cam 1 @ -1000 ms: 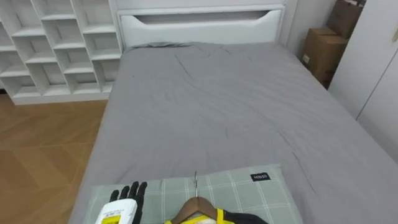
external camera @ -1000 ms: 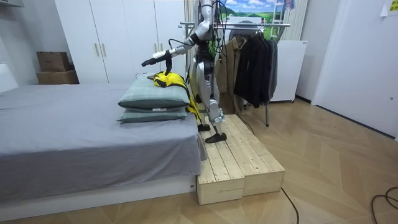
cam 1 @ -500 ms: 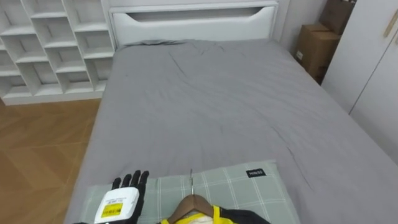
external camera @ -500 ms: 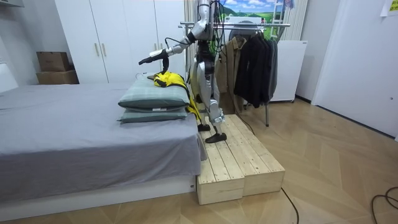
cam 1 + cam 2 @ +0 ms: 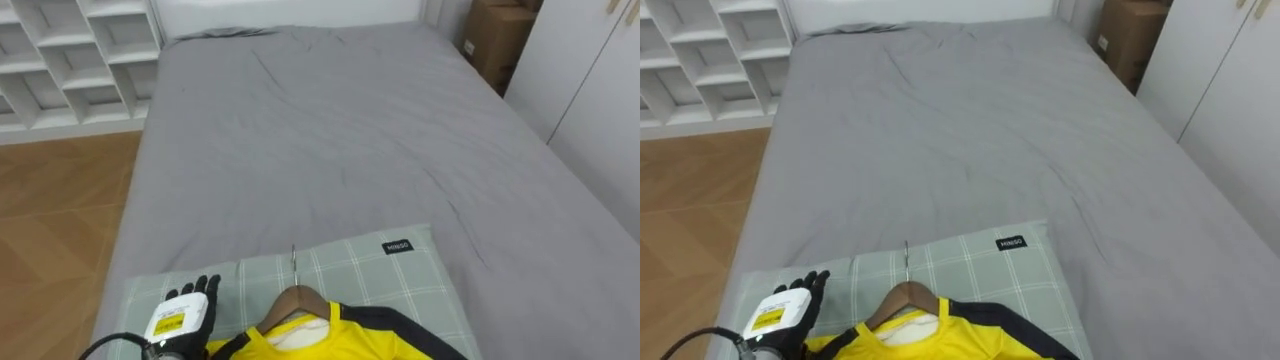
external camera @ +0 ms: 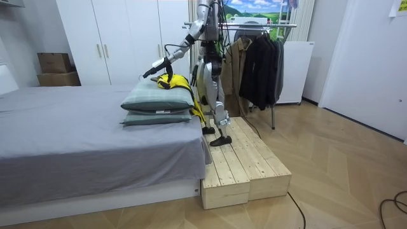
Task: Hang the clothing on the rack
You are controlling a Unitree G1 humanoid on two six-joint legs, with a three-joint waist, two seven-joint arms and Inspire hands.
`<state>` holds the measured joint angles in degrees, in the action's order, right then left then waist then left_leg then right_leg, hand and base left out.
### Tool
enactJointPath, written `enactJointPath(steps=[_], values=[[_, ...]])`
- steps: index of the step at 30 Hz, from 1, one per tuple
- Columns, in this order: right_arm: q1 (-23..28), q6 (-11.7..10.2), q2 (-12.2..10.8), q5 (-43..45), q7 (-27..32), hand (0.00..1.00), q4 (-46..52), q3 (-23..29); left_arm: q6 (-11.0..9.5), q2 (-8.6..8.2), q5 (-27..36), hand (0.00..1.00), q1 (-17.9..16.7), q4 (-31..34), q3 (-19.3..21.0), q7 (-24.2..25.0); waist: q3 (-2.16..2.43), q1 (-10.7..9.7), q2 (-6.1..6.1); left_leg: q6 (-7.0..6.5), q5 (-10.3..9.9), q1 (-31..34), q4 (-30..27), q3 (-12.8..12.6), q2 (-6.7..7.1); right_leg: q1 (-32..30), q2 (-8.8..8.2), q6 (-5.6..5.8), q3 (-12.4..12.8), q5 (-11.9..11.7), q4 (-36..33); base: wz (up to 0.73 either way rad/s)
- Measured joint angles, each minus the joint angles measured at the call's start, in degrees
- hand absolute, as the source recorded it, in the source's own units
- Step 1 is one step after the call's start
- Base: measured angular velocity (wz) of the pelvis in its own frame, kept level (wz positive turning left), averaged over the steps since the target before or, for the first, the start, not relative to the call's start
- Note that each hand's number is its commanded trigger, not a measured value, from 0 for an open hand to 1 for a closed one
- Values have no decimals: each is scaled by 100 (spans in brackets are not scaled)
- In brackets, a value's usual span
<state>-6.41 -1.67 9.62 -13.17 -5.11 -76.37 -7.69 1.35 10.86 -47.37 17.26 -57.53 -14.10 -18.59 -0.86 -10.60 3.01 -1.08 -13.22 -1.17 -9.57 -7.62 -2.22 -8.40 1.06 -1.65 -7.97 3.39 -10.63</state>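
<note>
One robot hand [image 5: 185, 308], the left, has dropped from above the bed [image 5: 330, 130] onto the checked pillow [image 5: 385, 285]. Its fingers are straight and hold nothing, just beside the yellow shirt [image 5: 350, 345] on its wooden hanger [image 5: 296, 299]. Grasping the hanger likely comes next.

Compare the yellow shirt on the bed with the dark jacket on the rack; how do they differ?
The yellow shirt lies on a checked pillow; the dark jacket hangs from the rack. The shirt is bright yellow with black trim; the jacket is dark all over. Both are garments.
</note>
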Motion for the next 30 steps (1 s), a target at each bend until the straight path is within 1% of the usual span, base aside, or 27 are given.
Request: enactJointPath(steps=[1, 5, 7, 12, 22, 30], values=[[-11, 0, -5, 0, 13, 0, 0, -6, -2, -14, 49, 0, 0, -19, 17, 2, -3, 1, -5, 0, 0, 0, 0, -3, 0, -1, 1, -1, 0, 1, 0, -3], [-58, 0, -57, -4, 67, 0, -2, -18, -15, -51, 153, 0, 1, -72, 64, 16, -52, 4, -75, 0, 0, 21, -1, -16, 8, -23, -7, -4, 3, 3, 2, 0], [-69, 0, -69, -4, 70, 0, -3, -21, -18, -59, 193, 0, 3, -110, 65, 26, -61, 3, -92, -4, 3, 51, -8, -17, 19, -50, -16, -3, 4, 3, 3, 0], [-160, 0, -81, -104, 77, 0, -135, -151, -14, -141, 219, 0, 3, -249, 65, 35, -63, 3, -95, -12, 8, 68, -5, -21, 26, -70, -28, -2, -10, 3, 2, 0], [-219, 2, -81, -109, 77, 0, -184, -237, -14, -159, 298, 0, 30, -314, 60, 40, -62, 2, -95, -12, 8, 75, -3, -19, 24, -78, -28, -2, -5, 3, -3, 0], [-219, 3, -84, -193, 57, 0, -182, -240, -13, -248, 286, 0, 30, -313, 19, 121, -58, 3, -96, -12, 8, 77, -16, -23, 26, -84, -43, -2, -2, 3, -16, 0]])
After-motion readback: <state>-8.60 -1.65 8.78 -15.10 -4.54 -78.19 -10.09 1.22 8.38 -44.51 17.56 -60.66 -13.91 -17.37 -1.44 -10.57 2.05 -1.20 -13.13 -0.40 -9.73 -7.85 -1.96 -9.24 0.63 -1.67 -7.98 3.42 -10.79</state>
